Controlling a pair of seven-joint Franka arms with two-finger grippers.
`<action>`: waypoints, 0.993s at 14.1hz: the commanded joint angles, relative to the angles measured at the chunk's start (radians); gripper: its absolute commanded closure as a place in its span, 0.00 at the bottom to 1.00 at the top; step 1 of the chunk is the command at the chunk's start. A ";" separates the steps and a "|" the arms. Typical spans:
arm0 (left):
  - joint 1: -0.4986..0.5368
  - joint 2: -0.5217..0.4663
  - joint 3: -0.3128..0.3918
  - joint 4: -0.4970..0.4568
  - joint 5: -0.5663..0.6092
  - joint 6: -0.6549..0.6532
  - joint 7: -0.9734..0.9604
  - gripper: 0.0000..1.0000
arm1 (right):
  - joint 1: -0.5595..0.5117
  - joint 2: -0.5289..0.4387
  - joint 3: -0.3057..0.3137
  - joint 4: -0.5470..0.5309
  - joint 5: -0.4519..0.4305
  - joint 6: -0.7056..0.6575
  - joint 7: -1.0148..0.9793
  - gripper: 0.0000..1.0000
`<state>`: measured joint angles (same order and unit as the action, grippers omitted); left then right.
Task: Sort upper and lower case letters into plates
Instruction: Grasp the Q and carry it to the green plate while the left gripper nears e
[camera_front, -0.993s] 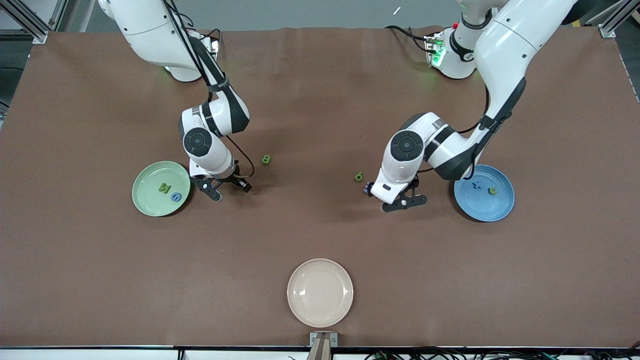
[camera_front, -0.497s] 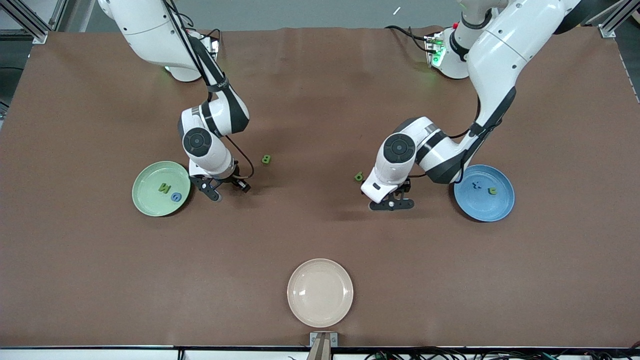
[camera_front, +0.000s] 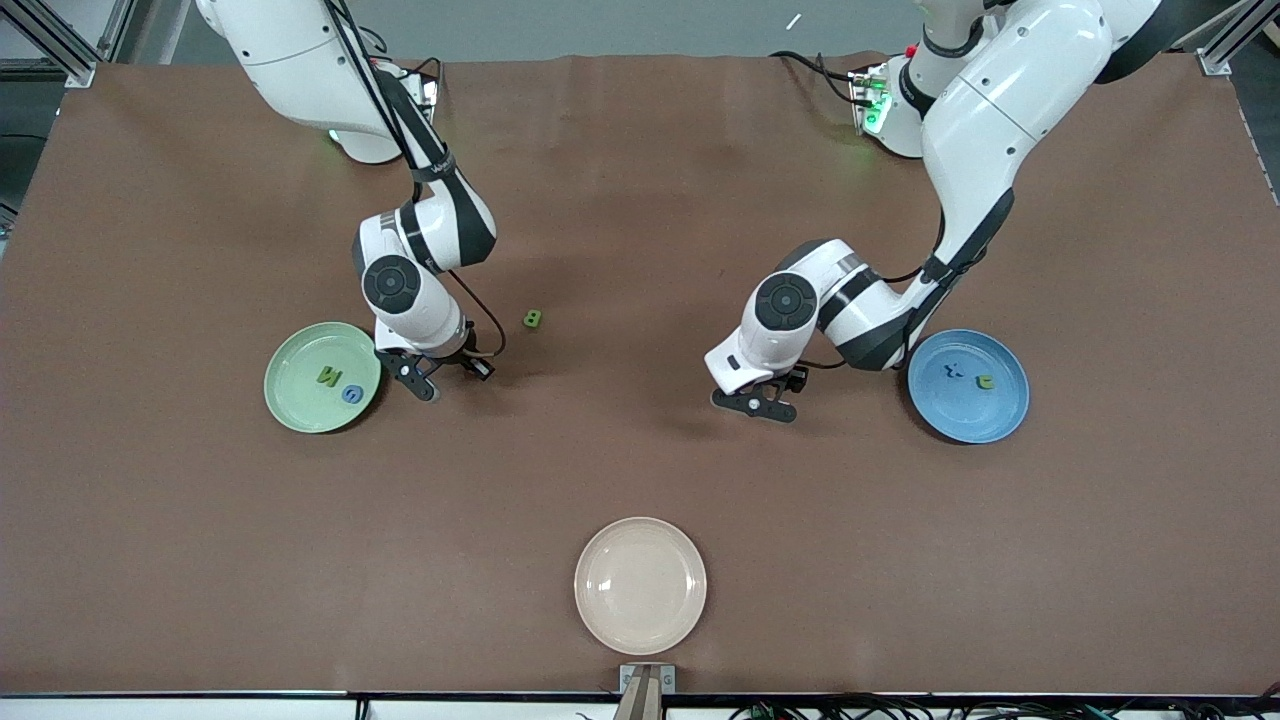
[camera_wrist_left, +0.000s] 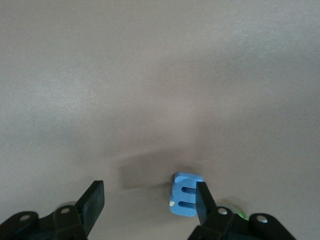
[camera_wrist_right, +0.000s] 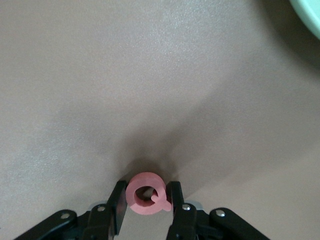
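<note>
Gripping a red Q (camera_wrist_right: 147, 199) between closed fingers, right gripper (camera_front: 447, 372) beside the pale green plate (camera_front: 290, 400), which already holds two letters. Best carried over that plate's middle, lowered close, then released, so no bounce off the rim. Left gripper (camera_front: 757, 402) low over the table (camera_front: 640, 460) near the blue plate (camera_front: 985, 420), fingers spread, blue B (camera_wrist_left: 185, 195) against one finger (camera_wrist_left: 204, 200). Needs centring before closing. Green letter (camera_front: 533, 319) waiting on the table between the arms.
</note>
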<state>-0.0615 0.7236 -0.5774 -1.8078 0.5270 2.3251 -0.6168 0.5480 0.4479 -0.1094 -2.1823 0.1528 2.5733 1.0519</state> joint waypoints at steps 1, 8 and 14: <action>-0.008 0.013 -0.001 0.018 0.005 0.014 0.032 0.21 | -0.011 -0.012 -0.007 0.002 -0.019 -0.060 0.014 0.96; -0.018 0.013 -0.002 0.011 0.001 0.014 0.048 0.23 | -0.175 -0.149 -0.101 0.056 -0.019 -0.352 -0.366 0.97; -0.023 0.014 -0.001 -0.004 0.001 0.013 0.043 0.24 | -0.382 -0.137 -0.098 0.049 -0.013 -0.367 -0.627 0.96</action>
<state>-0.0826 0.7333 -0.5786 -1.8102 0.5270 2.3349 -0.5858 0.2119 0.3159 -0.2260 -2.1151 0.1467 2.1972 0.4688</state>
